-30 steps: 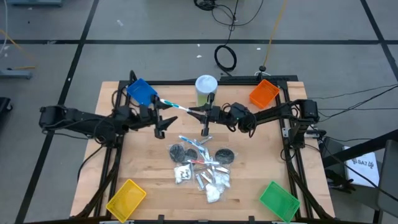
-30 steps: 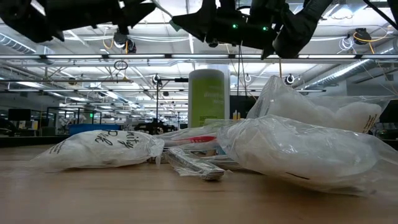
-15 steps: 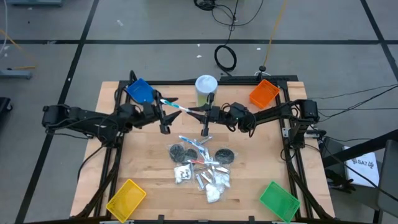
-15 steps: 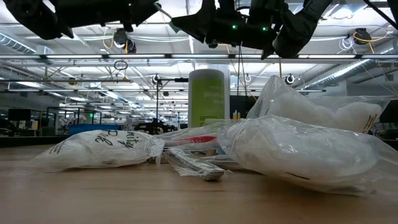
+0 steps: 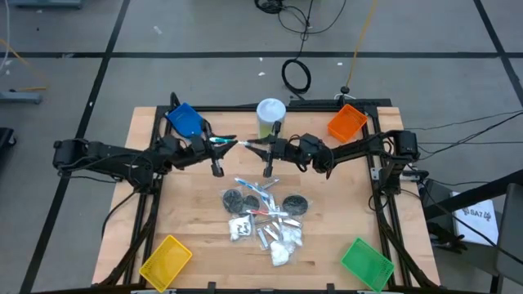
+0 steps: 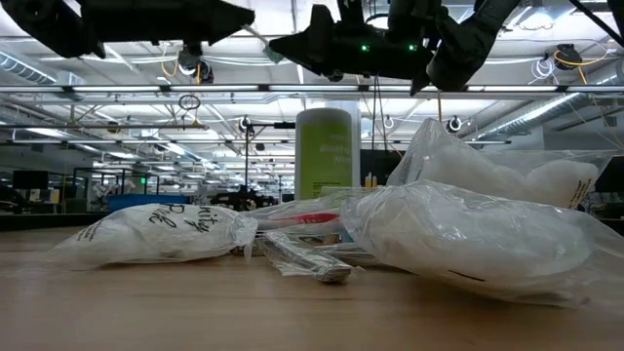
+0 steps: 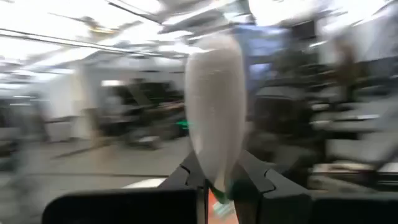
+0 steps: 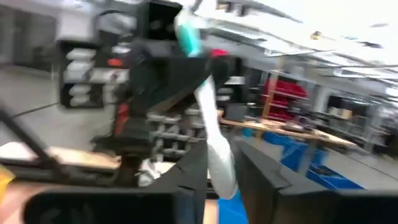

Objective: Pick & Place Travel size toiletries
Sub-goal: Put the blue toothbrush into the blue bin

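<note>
high view, wooden table point(image 5: 184, 220), both grippers pinching one toothbrush point(image 5: 231, 142), grey floor

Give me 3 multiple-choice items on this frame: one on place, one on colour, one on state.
1. Where does the pile of small toiletries lie?
A. in the yellow bin
B. on the bare wood at the table's middle
C. inside the pale-green canister

2. What colour is the bin at the table's far right corner?
A. orange
B. purple
C. black

3. What is happening to the white-and-teal stick?
A. it lies flat in the pile
B. it stands in the green bin
C. both claws grip it in the air

Key:
1. B: the toiletries pile rests on the table, apart from every bin.
2. A: the orange bin sits there.
3. C: the left claw and right claw each hold an end of the stick above the table.
</note>
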Robot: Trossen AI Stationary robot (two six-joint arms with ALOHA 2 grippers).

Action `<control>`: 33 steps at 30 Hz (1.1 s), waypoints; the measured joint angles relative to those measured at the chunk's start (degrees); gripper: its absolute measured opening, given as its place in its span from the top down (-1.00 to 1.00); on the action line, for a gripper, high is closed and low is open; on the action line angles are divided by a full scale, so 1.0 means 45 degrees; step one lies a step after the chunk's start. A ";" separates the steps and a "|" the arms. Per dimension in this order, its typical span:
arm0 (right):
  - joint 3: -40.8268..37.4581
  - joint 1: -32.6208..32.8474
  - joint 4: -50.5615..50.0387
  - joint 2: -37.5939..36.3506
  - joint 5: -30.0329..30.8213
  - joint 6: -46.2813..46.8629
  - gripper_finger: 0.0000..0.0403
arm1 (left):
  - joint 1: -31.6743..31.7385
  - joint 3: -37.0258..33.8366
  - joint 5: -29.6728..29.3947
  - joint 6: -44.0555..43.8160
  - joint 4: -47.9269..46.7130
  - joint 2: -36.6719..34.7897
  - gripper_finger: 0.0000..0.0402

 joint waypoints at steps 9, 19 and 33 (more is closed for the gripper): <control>-0.0024 -0.0006 -0.2402 -0.0503 0.2242 0.0100 -0.05 | 0.0325 0.0029 -0.7085 0.0780 -0.4707 -0.3651 0.93; -0.0098 -0.0265 -0.5943 -0.2599 0.2286 0.1693 -0.14 | 0.4020 0.0024 -0.8244 -0.5650 -1.1999 -0.5123 0.93; -0.0369 -0.0259 -0.6381 -0.2970 0.2246 0.1665 -0.09 | 0.9023 -0.0369 -0.3265 -0.7997 -1.2667 -0.2022 0.81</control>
